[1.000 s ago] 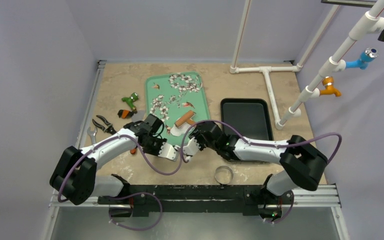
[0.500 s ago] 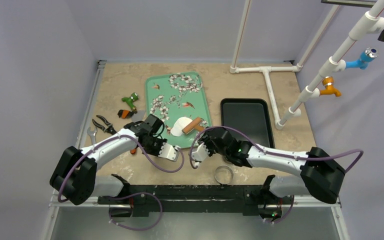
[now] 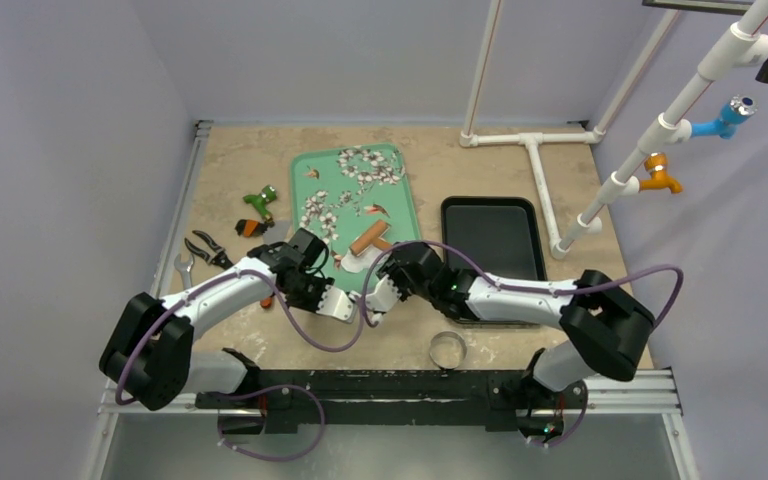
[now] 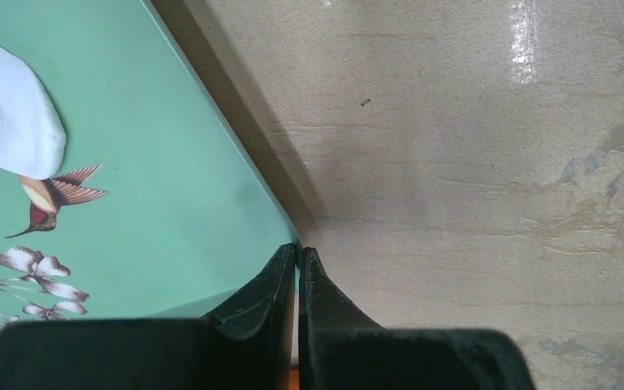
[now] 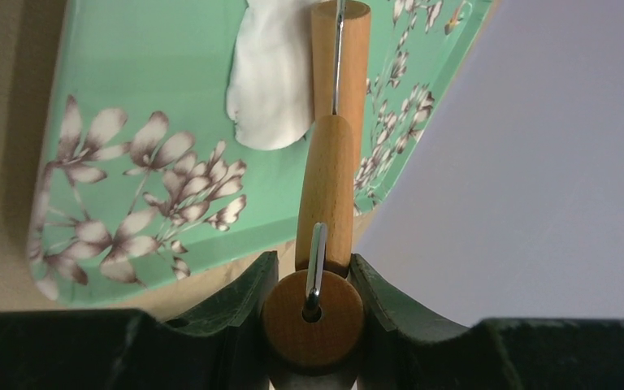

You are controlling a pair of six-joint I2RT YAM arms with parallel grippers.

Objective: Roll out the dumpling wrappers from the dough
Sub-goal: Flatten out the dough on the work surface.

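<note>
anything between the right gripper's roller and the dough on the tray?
Nothing visible. The right gripper holds the wooden roller by its handle, and its drum overlaps the dough edge on the green tray. The left gripper pinches the tray rim, off to one side.

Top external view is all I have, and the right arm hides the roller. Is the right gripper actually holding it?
Observer: Yes. The right wrist view shows the right gripper shut on the wooden roller, with a finger on each side of the handle's round end.
Operator: And the left gripper, is it doing anything?
Observer: In the left wrist view the left gripper is shut at the corner of the green tray, and a sliver of the rim shows between its fingers.
Operator: How does the dough look?
Observer: In the right wrist view the dough is a flattened white piece on the tray, with the roller's barrel lying over its right edge.
</note>
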